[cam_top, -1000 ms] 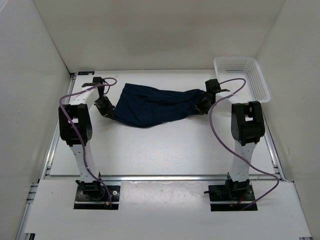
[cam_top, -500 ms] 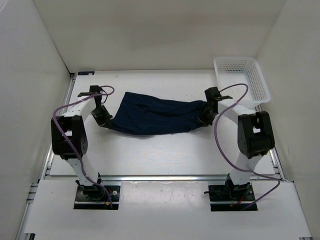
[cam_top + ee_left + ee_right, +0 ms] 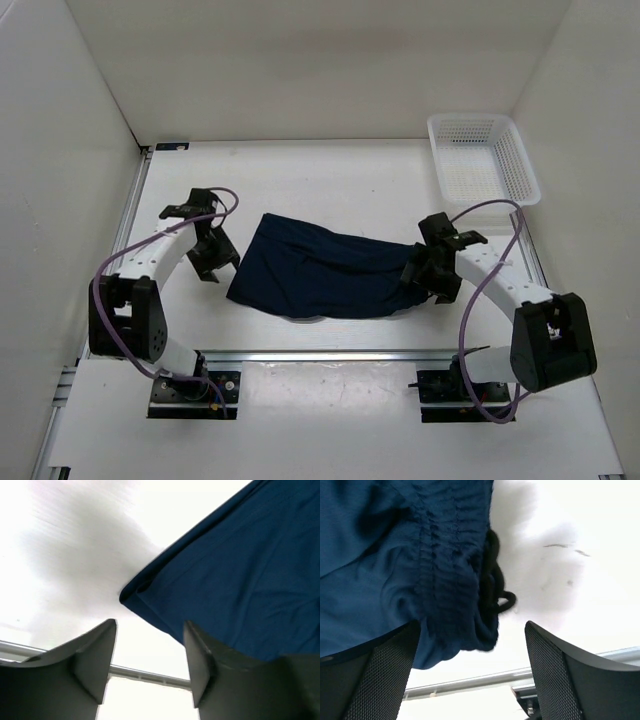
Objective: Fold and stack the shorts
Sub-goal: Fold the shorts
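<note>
shorts (image 3: 325, 270) were laid on table (image 3: 330, 190) | left gripper (image 3: 218, 265): jaws were parted, nothing held | right gripper (image 3: 413, 280): jaws were parted, nothing held

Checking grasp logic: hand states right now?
Left hand: open, holding nothing; a corner of the shorts lies just ahead.
Right hand: open; the shorts' waistband sits between its fingers, ungripped.

shorts (image 3: 325, 272) pulled nearer the front, left gripper (image 3: 214, 262) and right gripper (image 3: 422, 279) drawn back too — both released
</note>
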`<state>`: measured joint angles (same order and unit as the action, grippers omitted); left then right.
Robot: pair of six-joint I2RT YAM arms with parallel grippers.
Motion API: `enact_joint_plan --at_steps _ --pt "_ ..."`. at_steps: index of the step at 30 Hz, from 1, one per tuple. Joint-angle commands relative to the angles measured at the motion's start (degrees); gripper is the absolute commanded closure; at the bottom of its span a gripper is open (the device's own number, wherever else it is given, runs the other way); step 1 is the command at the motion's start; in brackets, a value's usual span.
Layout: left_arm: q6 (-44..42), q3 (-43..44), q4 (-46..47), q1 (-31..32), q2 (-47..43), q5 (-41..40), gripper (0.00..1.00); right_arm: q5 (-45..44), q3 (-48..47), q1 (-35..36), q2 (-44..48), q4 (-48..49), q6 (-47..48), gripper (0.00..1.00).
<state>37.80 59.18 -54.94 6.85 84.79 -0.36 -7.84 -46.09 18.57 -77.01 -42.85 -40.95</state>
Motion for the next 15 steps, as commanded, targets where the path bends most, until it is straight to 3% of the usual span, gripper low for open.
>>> enact_joint_plan --at_steps 1,2,3,5,6,8,9,11,12,13,15 --pt "-2.0 7.1 -1.7 -0.2 -0.9 -3.5 0.31 -5.0 -5.0 0.8 3.6 -5.0 1.7 0.11" --pt "-2.0 8.5 -1.8 0.3 -0.9 -5.2 0.31 -5.0 -7.3 0.8 4.1 -5.7 1.7 0.09" --pt "-2.6 9.9 -2.4 0.4 -0.9 -6.0 0.16 -5.8 -8.4 0.8 4.9 -6.4 2.3 0.07" --pt "-4.6 14.5 -2.5 0.9 -0.2 -5.4 0.17 -6.3 -11.5 0.8 4.9 -7.2 2.3 0.07" --pt "-5.7 16.0 -1.9 1.6 2.1 -4.9 0.25 -6.8 -12.3 0.8 4.9 -7.2 2.3 0.09" --pt "-8.6 21.4 -1.1 4.5 5.7 -4.2 0.73 -7.6 -14.3 0.8 3.8 -7.2 2.3 0.19" --pt "-9.3 23.4 -1.1 5.5 8.0 -3.7 0.9 -8.6 -15.0 0.8 3.1 -6.4 2.3 0.42" --pt "-11.2 29.3 -1.1 7.7 16.0 -2.4 0.9 -9.1 -16.7 0.8 0.3 -5.8 2.3 0.68" --pt "-11.8 31.3 -2.0 7.7 18.7 -1.7 0.9 -9.1 -18.5 0.8 -0.8 -5.8 2.8 0.76" --pt "-12.4 33.0 -2.0 8.5 23.9 -0.3 0.76 -9.7 -19.5 0.8 -1.8 -5.8 3.3 0.85" --pt "-13.7 37.1 -2.0 9.1 28.0 4.0 0.52 -9.7 -21.8 0.2 -4.5 -5.8 4.0 0.85"
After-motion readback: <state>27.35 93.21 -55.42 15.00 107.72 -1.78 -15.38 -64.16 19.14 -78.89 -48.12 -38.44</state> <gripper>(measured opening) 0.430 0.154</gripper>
